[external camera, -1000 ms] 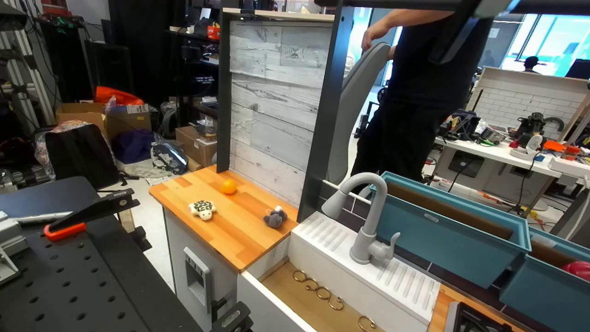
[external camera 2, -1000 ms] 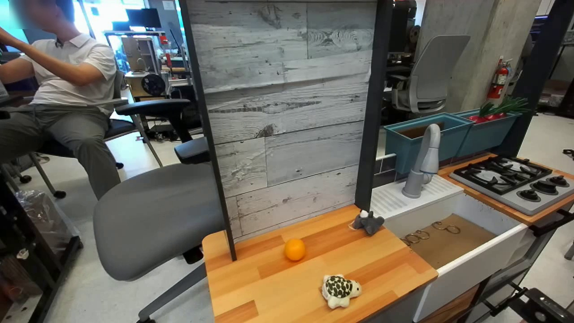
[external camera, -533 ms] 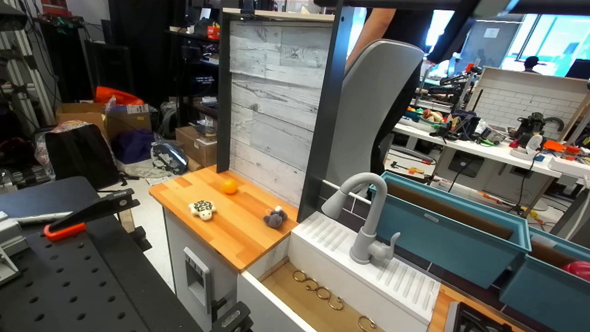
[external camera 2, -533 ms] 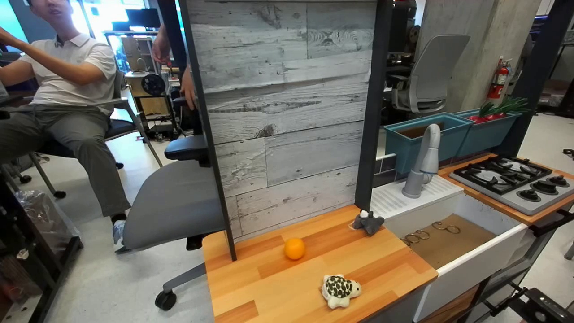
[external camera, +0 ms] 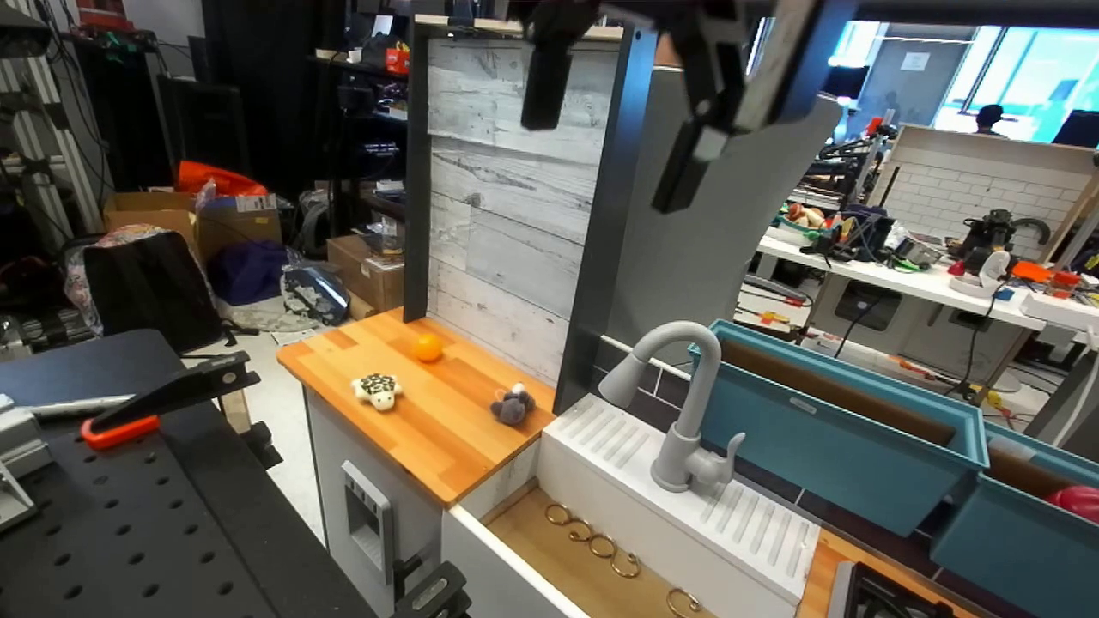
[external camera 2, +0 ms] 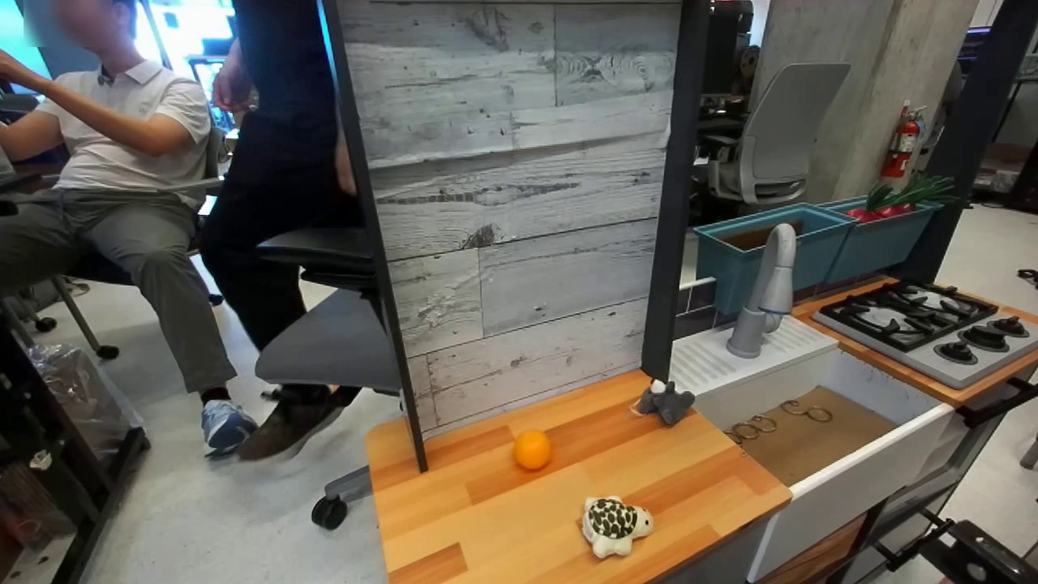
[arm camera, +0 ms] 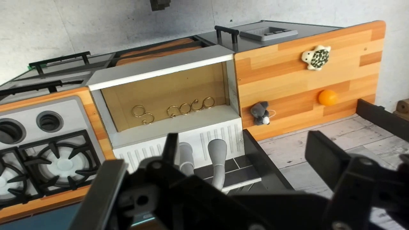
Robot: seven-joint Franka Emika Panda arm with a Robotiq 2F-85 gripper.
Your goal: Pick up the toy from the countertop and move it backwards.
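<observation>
The toy, a small dark grey plush lump with a white end, lies on the wooden countertop [external camera: 446, 451] close to the sink, in both exterior views [external camera: 513, 407] [external camera 2: 670, 404]. In the wrist view the toy [arm camera: 259, 111] lies ahead of the fingers, and the countertop [arm camera: 287, 72] fills the upper right. My gripper [external camera: 606, 163] hangs high up in an exterior view, well above the countertop and in front of the wall panel. Its fingers are wide apart with nothing between them, also in the wrist view [arm camera: 244, 142]. It is apart from the toy.
An orange ball [external camera 2: 533, 450] and a speckled turtle [external camera 2: 613, 526] share the countertop. A wood-look panel [external camera 2: 519, 203] and dark post [external camera: 597, 232] stand behind it. The grey faucet [external camera: 687, 429], white sink [external camera 2: 851, 454], teal planters [external camera: 841, 429] and stove [external camera 2: 924, 324] lie beyond.
My gripper has come down into the upper part of an exterior view with its fingers apart. The toy, ball and turtle have not moved. A person and grey chair shifted behind the panel.
</observation>
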